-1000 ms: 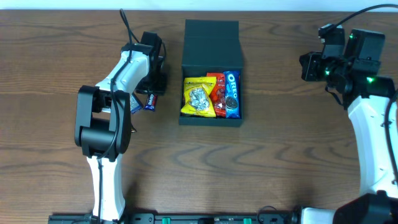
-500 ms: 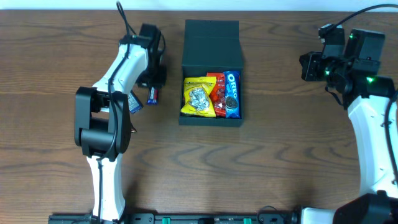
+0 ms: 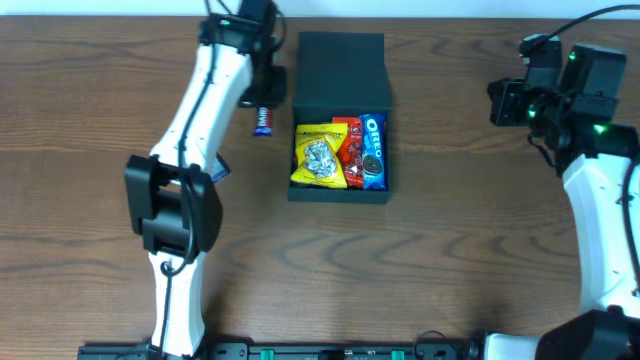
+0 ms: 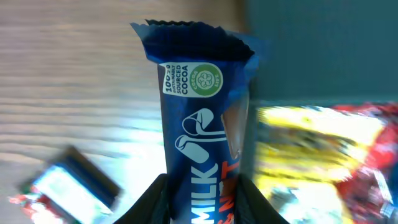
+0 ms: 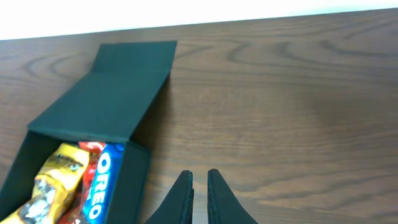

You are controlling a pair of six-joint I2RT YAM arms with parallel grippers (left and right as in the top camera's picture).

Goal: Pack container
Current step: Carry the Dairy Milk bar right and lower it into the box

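Observation:
The container [image 3: 340, 190] is a dark grey-green box at the table's middle, its flap lid [image 3: 340, 55] open toward the back. Inside lie a yellow packet [image 3: 318, 155], a red packet [image 3: 350, 145] and a blue Oreo pack [image 3: 372, 150]. My left gripper [image 3: 267, 100] is shut on a blue milk-and-nut chocolate bar [image 3: 263, 121], held just left of the box's back corner. In the left wrist view the bar [image 4: 199, 124] sticks out between my fingers [image 4: 155, 199], with the box [image 4: 323, 50] to its right. My right gripper [image 3: 497, 105] is shut and empty, far right of the box.
A small blue-and-white packet [image 3: 218, 168] lies on the table left of the box, partly under my left arm; it also shows in the left wrist view [image 4: 68, 186]. The right wrist view shows the open lid [image 5: 124, 81] and bare wood around my right gripper [image 5: 200, 183].
My left gripper has moved back and to the right with the chocolate bar, from beside the small packet to the box's back left corner. The right arm has barely moved.

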